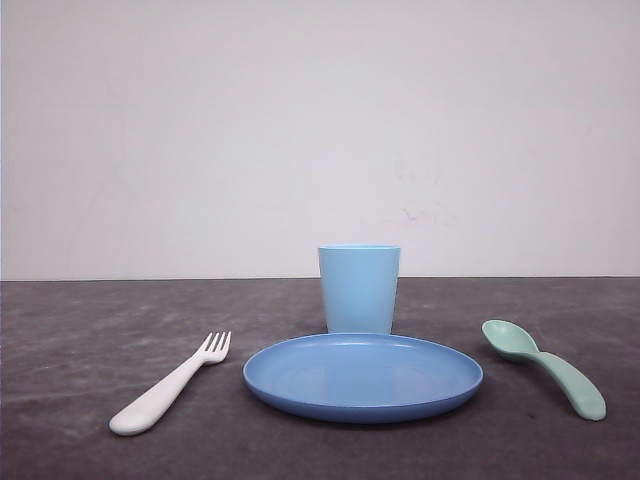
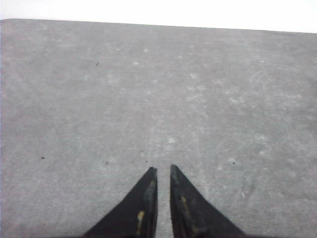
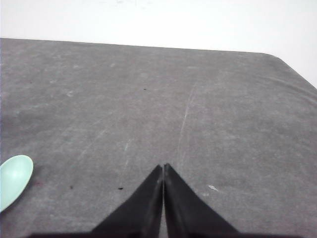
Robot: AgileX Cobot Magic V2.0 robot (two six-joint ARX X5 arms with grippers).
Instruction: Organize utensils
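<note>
Left gripper (image 2: 163, 171) hangs over bare tabletop, tips drawn almost together with a thin slit between them and nothing in them; right gripper (image 3: 163, 167) has its tips pressed together, empty too, and the spoon's bowl sits off to one side of it, well apart. So by my read nothing has been picked up, this is the very start. The white fork (image 1: 172, 385) lies left of the blue plate (image 1: 362, 400), tines pointing away, and the mint spoon (image 1: 545, 367) lies right of it, bowl away. Next move likely calls for spreading the tips and lowering onto a handle. The cup (image 1: 359, 288) stands behind the plate. Dark grey scuffed table (image 1: 80, 340), plain white wall (image 1: 300, 130).
</note>
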